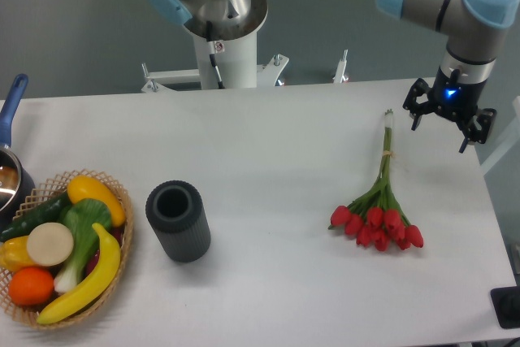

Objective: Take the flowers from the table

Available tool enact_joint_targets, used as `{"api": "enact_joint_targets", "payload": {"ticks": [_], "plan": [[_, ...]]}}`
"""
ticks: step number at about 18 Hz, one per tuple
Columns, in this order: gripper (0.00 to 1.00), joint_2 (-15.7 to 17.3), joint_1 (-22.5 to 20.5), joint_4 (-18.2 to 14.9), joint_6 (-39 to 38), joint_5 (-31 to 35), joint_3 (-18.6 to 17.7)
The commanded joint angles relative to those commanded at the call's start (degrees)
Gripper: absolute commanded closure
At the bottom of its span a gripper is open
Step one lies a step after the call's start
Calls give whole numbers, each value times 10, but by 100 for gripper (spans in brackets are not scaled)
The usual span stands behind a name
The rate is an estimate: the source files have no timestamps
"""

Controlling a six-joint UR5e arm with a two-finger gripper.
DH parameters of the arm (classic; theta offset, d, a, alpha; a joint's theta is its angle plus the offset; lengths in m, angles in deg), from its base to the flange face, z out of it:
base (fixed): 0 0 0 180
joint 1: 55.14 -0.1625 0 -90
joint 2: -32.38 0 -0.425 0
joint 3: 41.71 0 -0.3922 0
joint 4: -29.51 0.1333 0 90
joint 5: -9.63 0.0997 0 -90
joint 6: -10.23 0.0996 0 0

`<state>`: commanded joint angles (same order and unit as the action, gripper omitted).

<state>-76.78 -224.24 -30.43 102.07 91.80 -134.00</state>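
Observation:
The flowers (378, 217), a bunch of red tulips with thin green stems, lie flat on the white table (268, 136) at the right. The red heads point toward the front and the stem ends (388, 119) toward the back. My gripper (449, 123) hangs to the right of the stem ends, above the table near its right edge. Its fingers are spread apart and hold nothing. It is apart from the flowers.
A dark grey cylindrical vase (178, 220) stands left of centre. A wicker basket (122, 201) with fruit and vegetables, including a green leafy one, sits at the front left. A pot with a blue handle (10, 111) is at the left edge. The robot base (221, 46) stands at the back.

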Motion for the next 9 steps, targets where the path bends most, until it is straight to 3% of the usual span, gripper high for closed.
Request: {"api": "enact_joint_targets", "payload": {"ticks": [9], "plan": [[0,-4,4,0,-22,-2,-2]]}}
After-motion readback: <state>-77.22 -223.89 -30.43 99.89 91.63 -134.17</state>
